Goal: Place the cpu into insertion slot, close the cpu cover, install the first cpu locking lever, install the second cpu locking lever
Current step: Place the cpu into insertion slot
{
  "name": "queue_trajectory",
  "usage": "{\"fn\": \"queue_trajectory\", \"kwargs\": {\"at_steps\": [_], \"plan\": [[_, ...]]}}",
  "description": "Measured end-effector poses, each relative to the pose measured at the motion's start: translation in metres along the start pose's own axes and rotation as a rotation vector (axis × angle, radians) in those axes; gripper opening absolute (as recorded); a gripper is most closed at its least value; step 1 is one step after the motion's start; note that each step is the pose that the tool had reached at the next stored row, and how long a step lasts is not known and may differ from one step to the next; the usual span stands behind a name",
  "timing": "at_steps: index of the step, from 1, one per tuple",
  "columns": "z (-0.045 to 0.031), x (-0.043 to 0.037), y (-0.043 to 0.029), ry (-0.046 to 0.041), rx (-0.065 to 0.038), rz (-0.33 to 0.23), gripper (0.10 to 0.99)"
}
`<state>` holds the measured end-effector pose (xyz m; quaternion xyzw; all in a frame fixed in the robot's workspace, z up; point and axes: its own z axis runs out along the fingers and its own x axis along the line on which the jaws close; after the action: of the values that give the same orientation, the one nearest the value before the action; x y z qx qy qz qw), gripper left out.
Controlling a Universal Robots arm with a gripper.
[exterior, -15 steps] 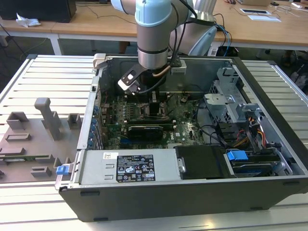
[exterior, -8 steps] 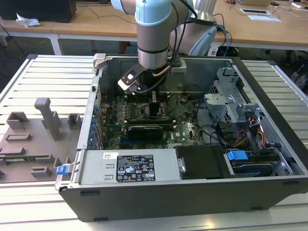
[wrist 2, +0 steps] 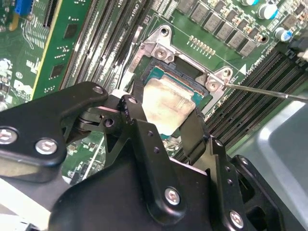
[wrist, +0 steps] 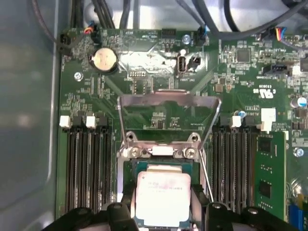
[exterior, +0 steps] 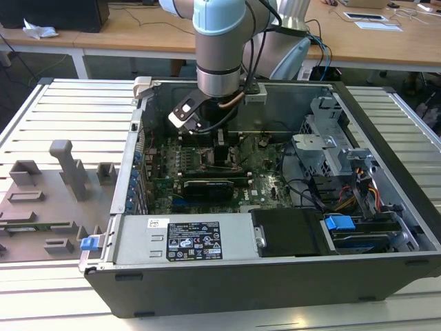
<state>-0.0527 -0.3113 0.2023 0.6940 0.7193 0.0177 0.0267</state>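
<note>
1. Slatted white metal table [exterior: 62, 110] runs across the exterior view. A grey fixture plate [exterior: 41, 207] with moulded holders lies at the exterior view's left.
2. Dark grey computer case [exterior: 275, 283], centre frame, side open. A silver power supply box [exterior: 186, 241] sits lower centre.
3. Silver and pale-blue robot arm [exterior: 220, 48] drops from upper centre into the case.
4. Green motherboard [exterior: 269, 186], mid-frame on the case floor. Long black memory slots [wrist: 86, 168] flank the socket on both sides.
5. Black two-finger gripper [wrist 2: 161, 109], set wide, one finger on each opposite edge of the chip. It looks pinched on the chip.
6. Thin silvery metal cpu cover [wrist: 144, 99], a frame with a big square window, stands tilted up off the socket and is not closed.
7. Square dark-framed insertion slot [wrist: 140, 166] is open, one strip of its rim showing past the chip.
8. Flat square cpu [wrist 2: 168, 103], dull silver top with a thin green rim, is between the fingers, directly over the slot and roughly square to it. Can't tell if it is bottomed or just above.
9. Thin metal wire locking lever [wrist 2: 260, 90] is free, angled out beside the socket, not hooked.
10. Step in hand, by my read, is the first one: cpu placement, nearly done. Finishing it calls for a level chip, corners matched to the frame, a straight gentle descent and no sideways drag across the contacts.
</note>
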Motion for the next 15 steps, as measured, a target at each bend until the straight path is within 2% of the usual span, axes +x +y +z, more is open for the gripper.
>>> {"fn": "queue_trajectory", "kwargs": {"at_steps": [2, 15], "plan": [[0.0011, 0.0, -0.0002, 0.0033, 0.0, -0.037, 0.545], [0.0051, 0.0001, -0.0005, 0.003, 0.0, -0.015, 0.545]]}}
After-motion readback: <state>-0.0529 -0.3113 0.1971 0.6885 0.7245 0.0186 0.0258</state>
